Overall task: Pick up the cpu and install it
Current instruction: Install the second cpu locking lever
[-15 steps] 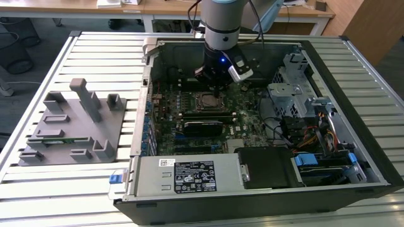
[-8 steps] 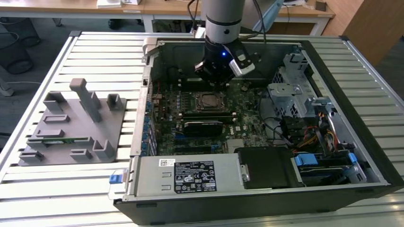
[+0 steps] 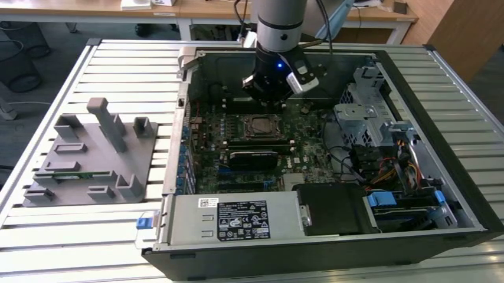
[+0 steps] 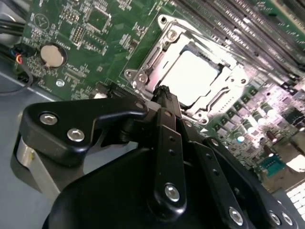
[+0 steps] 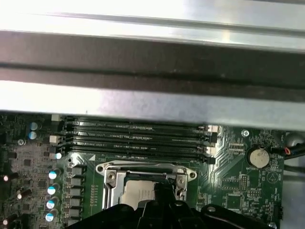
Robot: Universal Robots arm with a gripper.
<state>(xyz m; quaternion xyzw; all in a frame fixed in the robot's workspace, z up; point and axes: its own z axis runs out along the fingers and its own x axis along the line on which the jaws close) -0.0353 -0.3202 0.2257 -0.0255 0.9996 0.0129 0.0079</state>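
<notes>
My gripper (image 4: 164, 93) shows as dark linkage in the second wrist view, and its tips sit so close together against the socket that I cannot tell whether they are parted or closed. My own body cuts off the near corner of the socket frame (image 4: 190, 78) there, and glare washes out the cpu (image 4: 193, 76) top. In the first wrist view the cpu (image 5: 136, 195) is half hidden behind my linkage and cut by the picture's edge. In the exterior view the computer case (image 3: 464, 118) runs off the frame at its front corner, and the arm hides the middle of its rear wall.
</notes>
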